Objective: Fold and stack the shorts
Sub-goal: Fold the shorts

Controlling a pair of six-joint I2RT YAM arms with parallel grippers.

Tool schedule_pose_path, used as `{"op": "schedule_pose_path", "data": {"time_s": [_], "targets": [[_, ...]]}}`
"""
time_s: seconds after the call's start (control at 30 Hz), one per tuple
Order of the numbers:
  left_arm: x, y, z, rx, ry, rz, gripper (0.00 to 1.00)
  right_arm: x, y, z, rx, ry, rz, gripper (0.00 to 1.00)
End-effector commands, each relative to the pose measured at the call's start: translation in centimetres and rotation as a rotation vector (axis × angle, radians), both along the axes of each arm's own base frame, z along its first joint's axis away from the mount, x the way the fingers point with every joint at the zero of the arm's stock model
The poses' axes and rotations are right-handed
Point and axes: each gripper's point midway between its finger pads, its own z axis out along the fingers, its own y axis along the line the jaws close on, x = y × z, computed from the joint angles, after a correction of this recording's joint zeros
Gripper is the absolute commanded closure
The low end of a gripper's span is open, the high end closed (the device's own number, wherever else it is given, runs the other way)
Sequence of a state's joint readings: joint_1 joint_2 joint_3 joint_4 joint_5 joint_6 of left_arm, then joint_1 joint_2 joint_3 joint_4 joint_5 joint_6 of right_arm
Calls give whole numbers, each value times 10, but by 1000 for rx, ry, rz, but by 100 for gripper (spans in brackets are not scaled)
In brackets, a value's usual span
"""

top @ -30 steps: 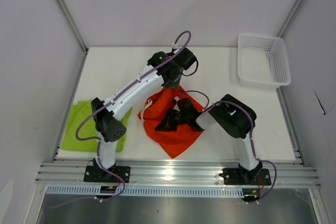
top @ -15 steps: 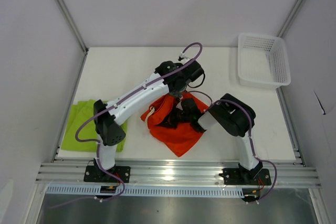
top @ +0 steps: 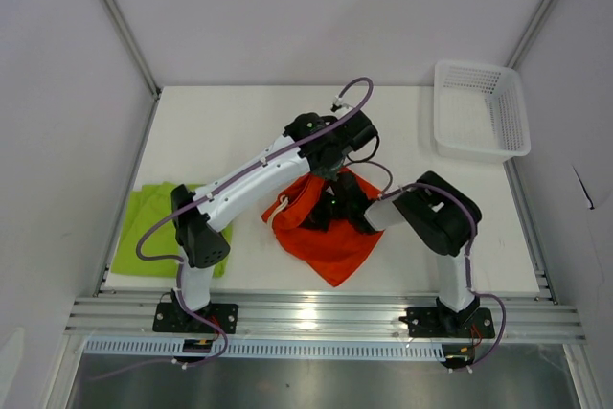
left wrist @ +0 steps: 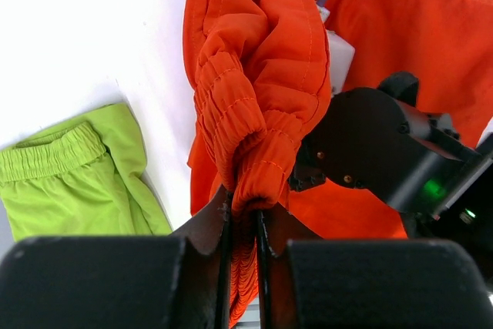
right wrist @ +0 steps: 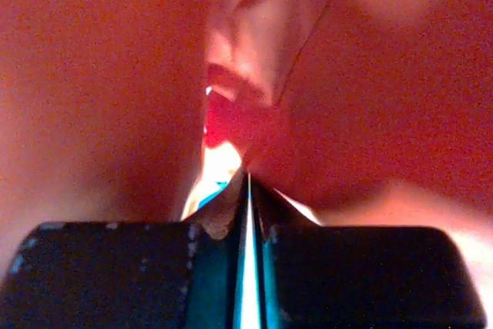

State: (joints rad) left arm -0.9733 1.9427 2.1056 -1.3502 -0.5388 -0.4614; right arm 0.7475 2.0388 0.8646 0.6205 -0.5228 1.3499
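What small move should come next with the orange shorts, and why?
Probably draw the left gripper away from the right gripper to spread the orange shorts: both appear to pinch the fabric, and it hangs bunched, not flat enough to fold.

**Robot test cell in a lab**

Plain grey panel walls [top: 67, 35] box in a white table [top: 230, 122]. A left arm [top: 244, 177] and a right arm [top: 442, 222], cables exposed, are bolted to a slotted aluminium rail [top: 316, 316] at its near edge.
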Motion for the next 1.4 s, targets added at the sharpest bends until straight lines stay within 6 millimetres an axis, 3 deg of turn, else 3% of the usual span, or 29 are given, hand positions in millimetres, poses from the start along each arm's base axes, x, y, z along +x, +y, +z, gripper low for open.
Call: {"op": "schedule_pose_path", "data": {"time_s": [0.0,0.17,0.2,0.23,0.3,0.33,0.4,0.43,0.57,0.67,0.8,1.0,1.37], "targets": [[-13,18,23,27,12,-15,92,13,-24,28,-70,-98,-64,96],[-11,17,23,38,6,-18,92,16,-60,61,-173,-224,-125,83],[-10,17,22,43,6,-16,92,23,-70,80,-188,-279,-164,77],[-10,17,22,42,5,-17,92,18,-84,74,-264,-284,-158,73],[-8,14,22,35,4,-21,92,17,-104,82,-329,-317,-190,66],[-8,12,23,34,5,-27,92,11,-129,82,-402,-313,-231,56],[-7,9,24,27,3,-33,92,5,-155,81,-458,-319,-267,35],[-7,10,24,28,4,-31,92,-7,-173,81,-475,-312,-286,31],[-6,9,25,28,1,-34,92,-20,-227,75,-503,-283,-396,26],[-6,9,27,27,-3,-38,92,-33,-256,64,-546,-248,-457,22],[-5,8,26,27,-2,-38,91,-46,-271,42,-593,-189,-486,27],[-5,6,26,28,-2,-44,91,-50,-267,11,-567,-119,-497,35],[-2,9,21,39,6,-30,91,-38,-264,-11,-576,-104,-514,52]]}}
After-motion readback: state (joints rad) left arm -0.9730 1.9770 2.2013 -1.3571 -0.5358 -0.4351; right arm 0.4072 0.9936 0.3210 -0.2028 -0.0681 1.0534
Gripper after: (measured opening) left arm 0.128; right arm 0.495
